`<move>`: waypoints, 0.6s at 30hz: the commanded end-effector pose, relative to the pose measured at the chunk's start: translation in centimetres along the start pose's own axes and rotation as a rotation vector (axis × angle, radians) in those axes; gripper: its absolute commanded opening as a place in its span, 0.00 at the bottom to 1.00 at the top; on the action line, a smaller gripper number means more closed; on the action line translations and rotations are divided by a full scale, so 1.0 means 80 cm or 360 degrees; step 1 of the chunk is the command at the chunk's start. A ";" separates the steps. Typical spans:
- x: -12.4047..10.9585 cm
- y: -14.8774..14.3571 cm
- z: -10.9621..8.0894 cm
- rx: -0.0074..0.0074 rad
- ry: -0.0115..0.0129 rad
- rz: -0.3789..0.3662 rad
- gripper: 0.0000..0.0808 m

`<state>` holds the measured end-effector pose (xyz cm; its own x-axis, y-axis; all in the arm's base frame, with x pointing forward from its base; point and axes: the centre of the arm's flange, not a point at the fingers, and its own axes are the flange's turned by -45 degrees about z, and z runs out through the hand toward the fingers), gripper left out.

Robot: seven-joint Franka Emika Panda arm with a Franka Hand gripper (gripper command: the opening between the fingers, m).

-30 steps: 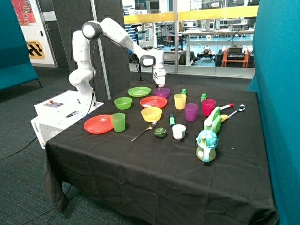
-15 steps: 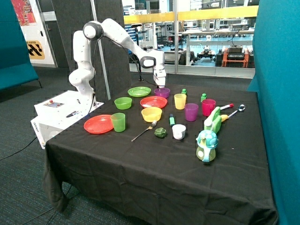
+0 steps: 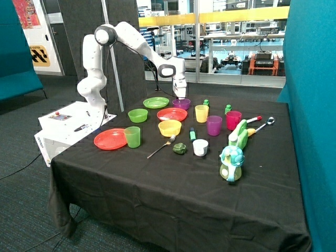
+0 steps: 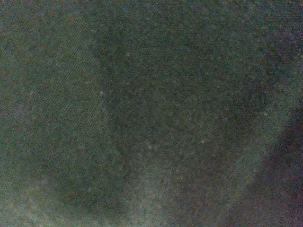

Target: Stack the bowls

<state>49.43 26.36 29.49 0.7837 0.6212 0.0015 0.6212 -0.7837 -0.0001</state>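
Note:
The purple bowl (image 3: 181,103) sits at the back of the table, beside the green plate (image 3: 156,102). My gripper (image 3: 182,98) is down at the purple bowl's rim. The yellow bowl (image 3: 169,127) stands near the middle, in front of a red plate (image 3: 172,114). The light green bowl (image 3: 138,115) stands apart, between the green plate and the green cup (image 3: 132,136). The three bowls are separate. The wrist view shows only dark cloth close up.
A second red plate (image 3: 109,139) lies at the near left corner. Yellow (image 3: 201,113), purple (image 3: 213,125) and pink (image 3: 233,120) cups stand in a row. A fork (image 3: 161,146), a white cup (image 3: 200,147), a green toy (image 3: 232,163) and small items lie toward the front.
The arm's shoulder and elbow have shifted slightly; the gripper stays at the purple bowl. No bowl has moved.

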 end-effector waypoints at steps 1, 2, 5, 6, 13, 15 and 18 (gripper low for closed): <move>0.006 0.002 0.005 -0.00001 -0.00023 0.0019 0.48; 0.006 0.002 0.005 -0.00001 -0.00023 0.0022 0.47; 0.008 0.003 0.005 -0.00001 -0.00023 0.0030 0.43; 0.009 0.003 0.005 -0.00001 -0.00023 0.0034 0.38; 0.006 0.003 0.008 -0.00001 -0.00023 0.0058 0.01; 0.005 0.003 0.009 -0.00001 -0.00023 0.0058 0.00; 0.003 0.004 0.010 -0.00001 -0.00023 0.0064 0.00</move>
<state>49.94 26.48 28.98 0.8004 0.5995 -0.0007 0.5995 -0.8004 -0.0004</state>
